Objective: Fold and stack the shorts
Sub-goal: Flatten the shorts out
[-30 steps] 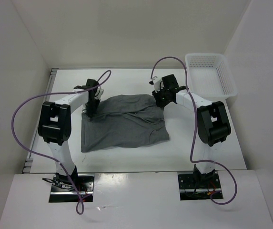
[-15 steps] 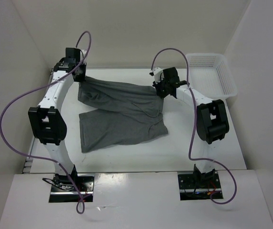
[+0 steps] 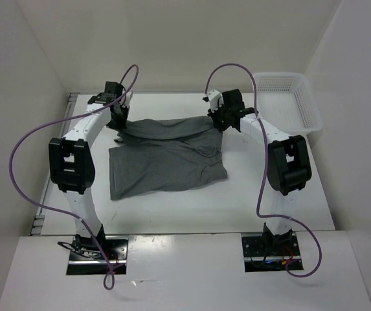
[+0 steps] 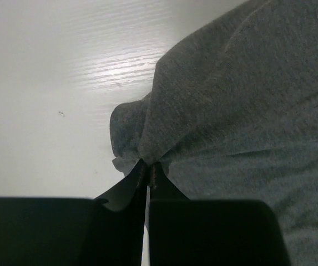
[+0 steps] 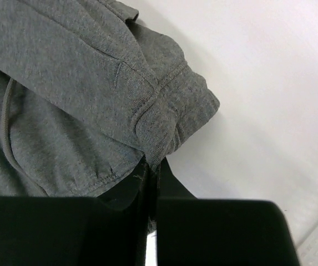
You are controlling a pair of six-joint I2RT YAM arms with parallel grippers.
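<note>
White counter (image 3: 269, 194) is bearing the shorts (image 3: 166, 165) at its middle, the left gripper (image 4: 147, 166) and right gripper (image 5: 152, 163) each clenching its jaws on a far corner of the fabric, the near part lying flat toward the front edge.

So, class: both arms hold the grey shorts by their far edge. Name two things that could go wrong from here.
1. The left pincer and right pincer each pinch only a small bunch of the shorts; a corner may slip free.
2. The held fold looks bunched and uneven from above, so it could land creased.
</note>
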